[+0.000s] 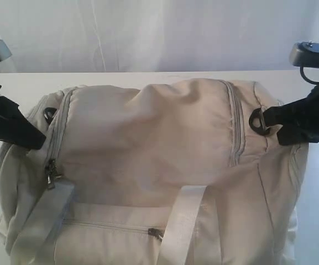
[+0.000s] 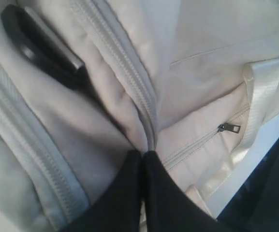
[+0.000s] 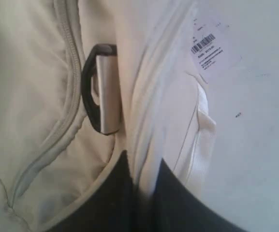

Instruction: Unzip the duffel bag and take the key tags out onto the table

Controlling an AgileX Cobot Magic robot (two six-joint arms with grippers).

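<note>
Duffel bag lies on table, between my two grippers. Zips I see are closed. My left gripper squeezed tight on cloth fold by zip. My right gripper pinches cloth fold at other end, near black ring. Paper label lies on table.

The lower part of the duffel bag was cut off by the bottom edge of the exterior view, and its inside was hidden under the fabric. The print on the paper label was too small to read. The left gripper pinched some fabric.
</note>
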